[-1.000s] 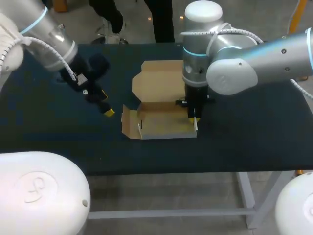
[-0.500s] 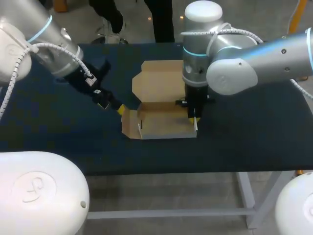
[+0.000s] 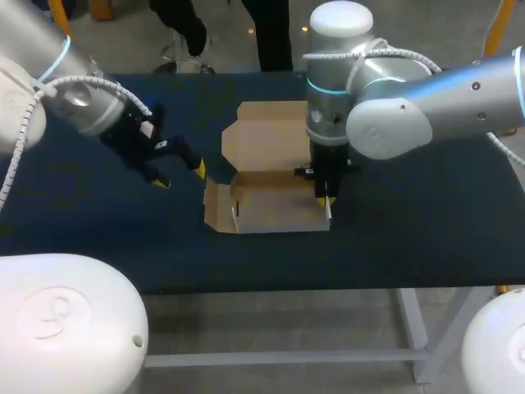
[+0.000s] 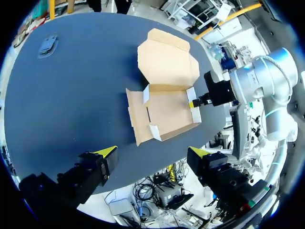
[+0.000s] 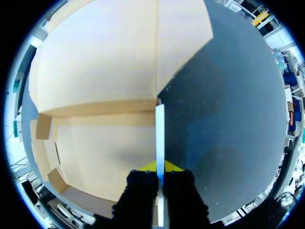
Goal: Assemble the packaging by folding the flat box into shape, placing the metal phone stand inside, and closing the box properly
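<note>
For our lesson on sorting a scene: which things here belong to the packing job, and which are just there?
Job: cardboard box; grey object, probably the phone stand; left end effector, open; right end effector, shut on the box's wall.
Just there: the dark table.

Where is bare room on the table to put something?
The dark blue table is bare right of the brown cardboard box and along the front edge. Crowded: the box's left, by the open left tool; its right wall, in the right tool.
</note>
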`<state>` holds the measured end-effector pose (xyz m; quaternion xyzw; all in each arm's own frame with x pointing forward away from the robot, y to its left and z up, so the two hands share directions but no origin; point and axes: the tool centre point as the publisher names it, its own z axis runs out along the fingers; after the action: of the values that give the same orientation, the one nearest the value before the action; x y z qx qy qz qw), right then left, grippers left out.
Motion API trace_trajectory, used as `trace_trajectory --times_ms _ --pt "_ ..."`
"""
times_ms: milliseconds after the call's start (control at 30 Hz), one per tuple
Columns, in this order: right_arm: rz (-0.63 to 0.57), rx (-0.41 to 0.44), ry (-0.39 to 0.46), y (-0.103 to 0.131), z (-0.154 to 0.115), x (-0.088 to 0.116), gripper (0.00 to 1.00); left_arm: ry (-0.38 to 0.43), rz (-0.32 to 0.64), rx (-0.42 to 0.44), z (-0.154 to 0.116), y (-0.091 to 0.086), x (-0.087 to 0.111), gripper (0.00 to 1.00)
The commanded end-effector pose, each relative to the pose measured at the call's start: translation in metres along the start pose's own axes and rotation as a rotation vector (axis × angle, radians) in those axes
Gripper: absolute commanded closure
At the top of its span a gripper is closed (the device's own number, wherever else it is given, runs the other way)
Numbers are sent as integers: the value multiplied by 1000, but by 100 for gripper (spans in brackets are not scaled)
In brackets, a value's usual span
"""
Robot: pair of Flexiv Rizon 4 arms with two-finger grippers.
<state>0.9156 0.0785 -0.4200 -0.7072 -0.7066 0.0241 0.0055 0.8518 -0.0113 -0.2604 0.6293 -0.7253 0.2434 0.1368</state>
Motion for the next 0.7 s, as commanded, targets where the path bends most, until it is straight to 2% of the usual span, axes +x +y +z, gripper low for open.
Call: trace_trajectory --times_ms 33,133,233,467,633,700 --pt "0 1 0 0 0 -1 100 43 -23 55 12 4 -13 0" --pt "0 1 0 0 0 -1 100 63 19 66 20 2 -17 0" --pt "0 1 0 0 0 -1 100 66 68 66 27 -1 -20 8" --pt "0 1 0 0 0 -1 100 79 180 55 42 -11 -25 8" --pt "0 1 0 0 0 -1 100 67 218 28 56 -19 -29 2" --pt "0 1 0 0 0 -1 100 69 220 16 64 -25 -33 3"
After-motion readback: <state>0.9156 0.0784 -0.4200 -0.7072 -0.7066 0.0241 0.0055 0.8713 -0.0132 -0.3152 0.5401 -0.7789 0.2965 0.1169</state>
